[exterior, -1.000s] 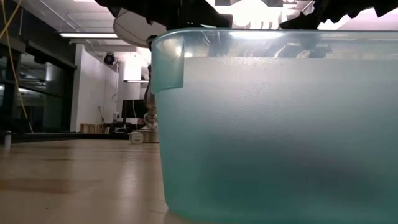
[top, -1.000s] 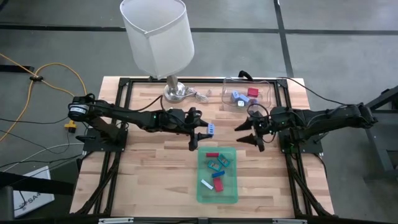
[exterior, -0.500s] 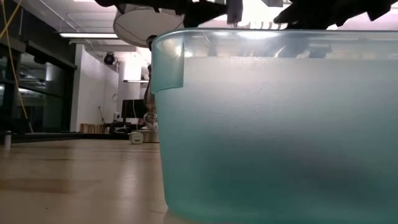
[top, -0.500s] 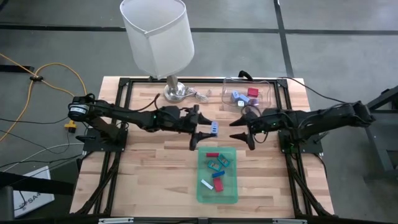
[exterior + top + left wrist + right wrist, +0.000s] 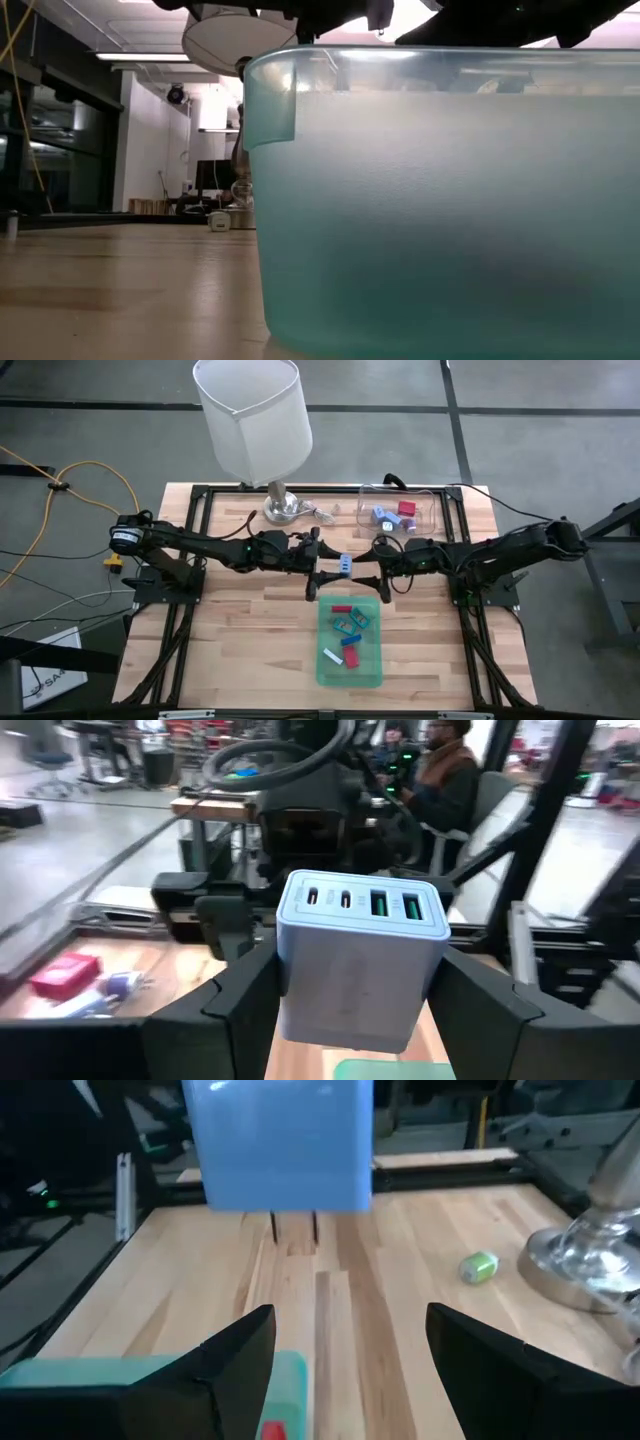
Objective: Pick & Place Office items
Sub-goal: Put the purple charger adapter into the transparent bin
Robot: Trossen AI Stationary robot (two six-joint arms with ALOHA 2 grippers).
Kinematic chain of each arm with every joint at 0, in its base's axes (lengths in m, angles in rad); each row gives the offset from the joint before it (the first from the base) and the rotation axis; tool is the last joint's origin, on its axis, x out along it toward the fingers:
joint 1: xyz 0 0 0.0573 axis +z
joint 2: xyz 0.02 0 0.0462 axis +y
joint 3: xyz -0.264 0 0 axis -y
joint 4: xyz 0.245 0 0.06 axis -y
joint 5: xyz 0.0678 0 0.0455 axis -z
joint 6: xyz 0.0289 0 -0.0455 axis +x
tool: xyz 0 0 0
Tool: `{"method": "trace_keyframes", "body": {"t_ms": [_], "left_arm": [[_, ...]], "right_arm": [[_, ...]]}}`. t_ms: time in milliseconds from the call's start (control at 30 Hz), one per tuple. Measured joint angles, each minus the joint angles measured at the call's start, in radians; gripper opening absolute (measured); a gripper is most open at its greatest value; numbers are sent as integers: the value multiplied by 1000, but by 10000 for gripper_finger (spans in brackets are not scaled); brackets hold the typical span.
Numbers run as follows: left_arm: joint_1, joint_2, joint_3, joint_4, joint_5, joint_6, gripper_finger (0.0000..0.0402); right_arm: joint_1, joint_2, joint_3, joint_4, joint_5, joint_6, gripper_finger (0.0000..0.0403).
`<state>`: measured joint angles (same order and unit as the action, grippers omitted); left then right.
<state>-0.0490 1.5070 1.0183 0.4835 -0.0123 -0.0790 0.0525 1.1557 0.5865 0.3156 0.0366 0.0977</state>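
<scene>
A pale blue charger block with a row of ports on its upper face is held in the air by my left gripper, over the table's middle. From the right wrist it shows as a blue block with two prongs pointing down. My right gripper is open, just right of the block, and touches nothing. Other office items lie in the green tray; a small green piece lies on the wood. My left gripper pinches the charger block between its two fingers, one on each side face. The fingers come level from the table's left. The block is lifted clear of the table and sits upright, ports on top, prongs down.
The green tray's wall fills the low view. A clear container with red and blue pieces stands at the far right. A lamp with a metal base stands at the far edge. A person sits behind the table.
My right gripper has moved toward the table's left, closing in on the charger block, staying open. My left gripper has raised the block a little and turned it slightly in the air.
</scene>
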Motion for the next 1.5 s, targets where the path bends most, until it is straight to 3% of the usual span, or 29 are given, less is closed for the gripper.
{"method": "trace_keyframes", "body": {"t_ms": [300, 1500], "left_arm": [[0, 0, 0, 0, -20, 4, 210], [9, 0, 0, 0, -53, 31, 210]], "right_arm": [[0, 14, 0, 79, 14, -75, 247], [1, 14, 0, 224, -15, -102, 247]]}}
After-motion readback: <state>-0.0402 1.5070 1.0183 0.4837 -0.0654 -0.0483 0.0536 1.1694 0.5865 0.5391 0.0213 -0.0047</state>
